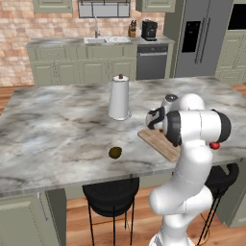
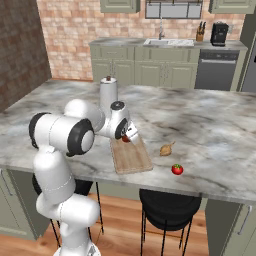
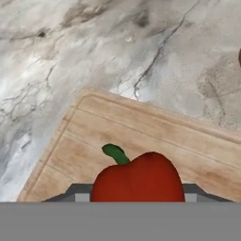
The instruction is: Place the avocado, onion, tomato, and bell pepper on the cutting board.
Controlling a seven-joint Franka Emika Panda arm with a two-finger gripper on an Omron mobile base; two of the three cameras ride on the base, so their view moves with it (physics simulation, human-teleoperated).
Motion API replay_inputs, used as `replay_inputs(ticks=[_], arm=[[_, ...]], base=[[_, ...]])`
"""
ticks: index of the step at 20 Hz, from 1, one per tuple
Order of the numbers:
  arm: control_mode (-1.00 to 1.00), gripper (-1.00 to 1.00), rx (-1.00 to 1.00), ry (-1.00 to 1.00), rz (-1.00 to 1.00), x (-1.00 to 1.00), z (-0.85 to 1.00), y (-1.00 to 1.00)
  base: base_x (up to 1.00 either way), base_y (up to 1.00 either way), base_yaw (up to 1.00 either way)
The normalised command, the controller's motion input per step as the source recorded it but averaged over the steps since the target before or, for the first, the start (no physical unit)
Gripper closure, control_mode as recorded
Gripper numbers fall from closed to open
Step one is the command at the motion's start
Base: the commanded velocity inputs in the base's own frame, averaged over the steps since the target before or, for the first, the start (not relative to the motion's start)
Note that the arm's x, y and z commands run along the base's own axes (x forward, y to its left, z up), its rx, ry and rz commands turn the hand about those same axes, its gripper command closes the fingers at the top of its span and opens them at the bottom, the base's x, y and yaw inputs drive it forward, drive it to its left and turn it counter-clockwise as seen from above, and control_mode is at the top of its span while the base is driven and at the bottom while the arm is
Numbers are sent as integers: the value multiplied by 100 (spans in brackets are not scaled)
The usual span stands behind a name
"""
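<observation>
A robot gripper (image 2: 131, 135), closed on the red bell pepper (image 3: 137, 180), holds it over the wooden cutting board (image 3: 155, 141) on the marble bench (image 3: 94, 56), seemingly just above, so an early release might roll it off.

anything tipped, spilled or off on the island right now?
Only the onion: it lies on its side on the marble right of the cutting board, tip pointing sideways. The tall white paper towel roll stands upright, and nothing looks spilled.

The bell pepper (image 3: 137, 178) sits between the fingertips (image 3: 76, 194), above the cutting board (image 3: 141, 136), with the counter (image 3: 94, 47) beyond.
</observation>
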Motion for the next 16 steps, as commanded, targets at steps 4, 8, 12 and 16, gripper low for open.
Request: replay_inputs(ticks=[4,8,12,16], arm=[[-100,100,0,0,0,6,-37,-12],[-100,100,0,0,0,0,-36,-7],[-100,100,0,0,0,0,-32,-1],[-100,100,0,0,0,0,-29,0]], base=[[0,0,0],[0,0,0],[0,0,0],[0,0,0]])
